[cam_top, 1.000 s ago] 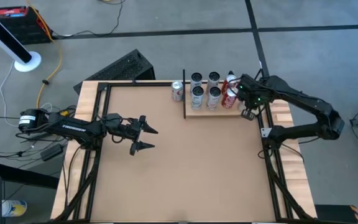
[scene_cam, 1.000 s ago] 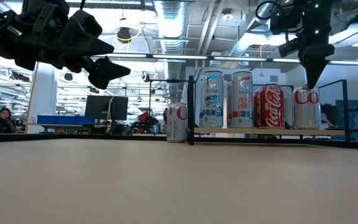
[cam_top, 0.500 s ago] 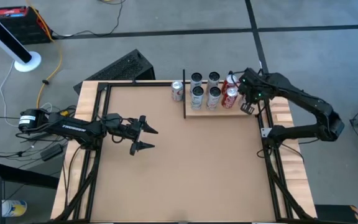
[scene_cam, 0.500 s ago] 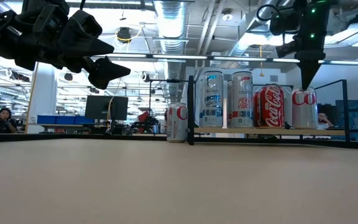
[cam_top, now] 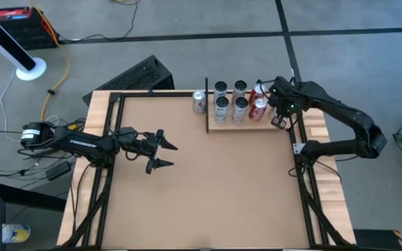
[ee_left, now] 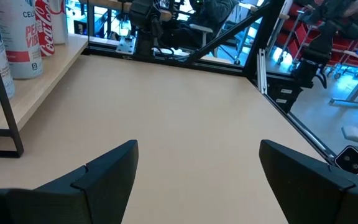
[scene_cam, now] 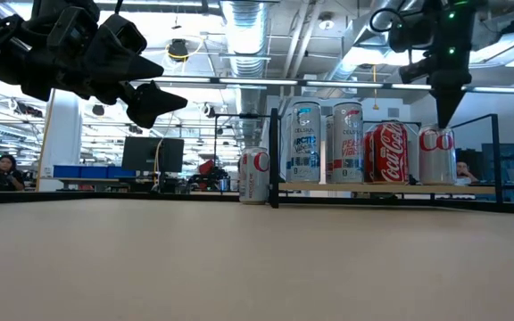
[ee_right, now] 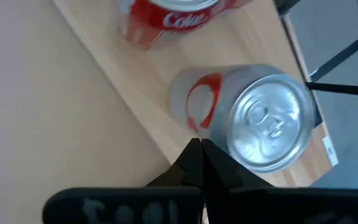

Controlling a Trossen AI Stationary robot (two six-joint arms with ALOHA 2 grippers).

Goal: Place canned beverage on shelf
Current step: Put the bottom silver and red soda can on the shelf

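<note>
The shelf (cam_top: pixel 246 124), a pale wood board with black posts, sits at the table's far right and carries several upright cans. Among them are a red cola can (scene_cam: pixel 385 153) and a silver can (scene_cam: pixel 436 154) at the right end. Another silver can (cam_top: pixel 199 102) stands on the tabletop just left of the shelf's post. My right gripper (scene_cam: pixel 442 123) is shut and points down just above the right-end silver can (ee_right: pixel 260 127), holding nothing. My left gripper (cam_top: pixel 162 150) hovers open and level over the table's left half, with nothing between its fingers.
Black frame rails run along the table's left and right edges (cam_top: pixel 306 188). The wide tan tabletop (cam_top: pixel 208 188) spreads between the arms. A black box (cam_top: pixel 142 75) lies beyond the far edge. The room shows behind the table in the low view.
My right gripper has swung a little toward the table's far edge above the shelf's right end and stayed shut. The silver can under it now shows more fully in the high view. That can has been pushed back a little; no other can has moved.
</note>
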